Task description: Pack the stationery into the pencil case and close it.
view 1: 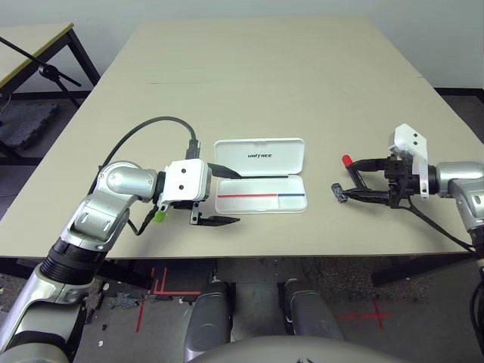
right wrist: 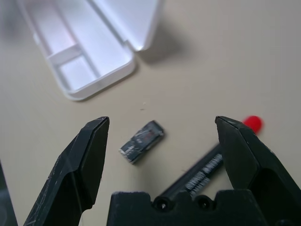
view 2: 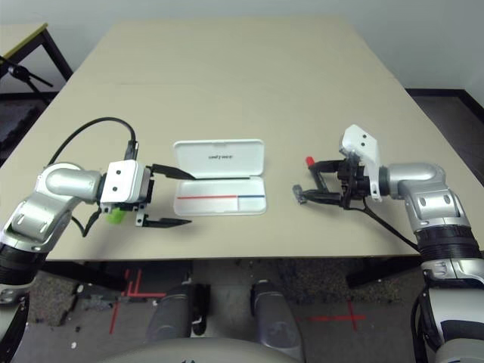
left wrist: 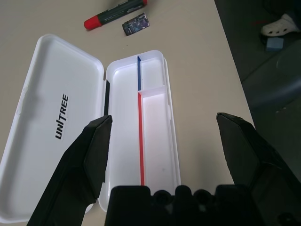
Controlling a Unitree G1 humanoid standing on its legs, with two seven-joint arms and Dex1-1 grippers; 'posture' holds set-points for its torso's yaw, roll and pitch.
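Near the table's front edge, the left gripper [view 1: 225,197] hovers with its two black fingers spread wide and nothing between them, pointing toward the pencil case [view 1: 260,175] from that case's left end. Tucked under the left wrist, a lime-green highlighter [view 1: 159,216] lies on the table [view 1: 265,76], mostly hidden by the arm. The pencil case sits just beyond the fingertips, open, its lid laid flat on the far side with dark "UNITREE" lettering facing up. Its tray shows a red-and-blue stripe along the middle and a small divider near the right end; both compartments hold nothing.

Off to the right, well apart from the case, the right gripper [view 1: 349,184] also stands released, fingers wide, aimed toward the case. Between and just ahead of its fingertips lies a tiny dark block [right wrist: 142,141], tilted on the tabletop and touching neither finger. Just beside it, slightly farther back, the red marker [left wrist: 114,13] lies with its red cap pointing away from the robot and its black barrel running under the gripper's far finger; contact there cannot be told.

Beyond the case the tabletop stretches bare to the far edge.
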